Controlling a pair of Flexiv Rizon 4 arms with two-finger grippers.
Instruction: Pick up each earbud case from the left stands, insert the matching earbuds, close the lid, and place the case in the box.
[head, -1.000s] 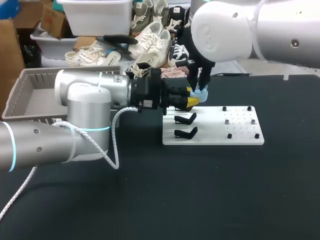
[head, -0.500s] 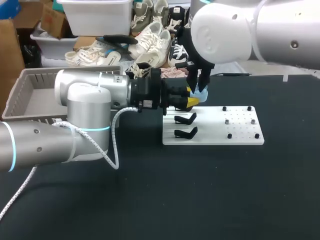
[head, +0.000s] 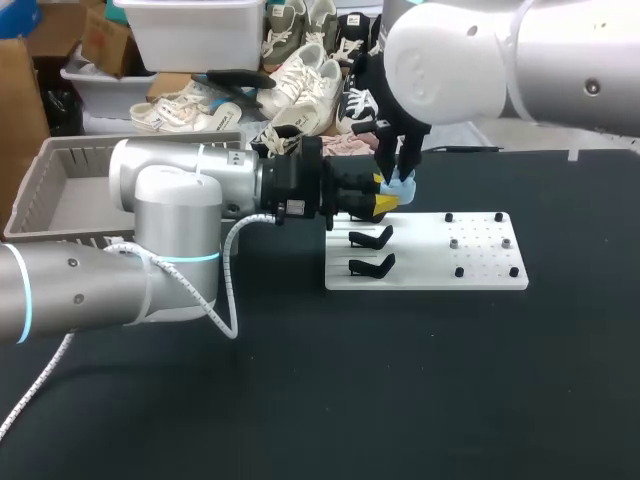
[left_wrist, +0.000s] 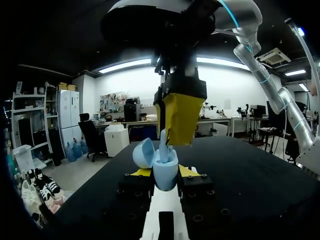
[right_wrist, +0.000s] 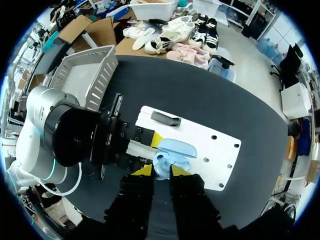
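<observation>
Right gripper (head: 397, 178) had stayed still over the pale blue egg-shaped plastic earbud case (left_wrist: 165, 176); I noted no shift in the left gripper (left_wrist: 165, 172). Its fingers were clamped on the case, lid open, above the far left corner of the white flat stand board (head: 480, 275). Right gripper's fingers pinched a pale blue earbud (left_wrist: 163, 146), with its lower end in the case.

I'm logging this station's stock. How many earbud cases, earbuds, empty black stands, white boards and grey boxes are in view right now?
earbud case: 1
earbud: 2
empty black stands: 3
white board: 1
grey box: 1
Total: 8
</observation>
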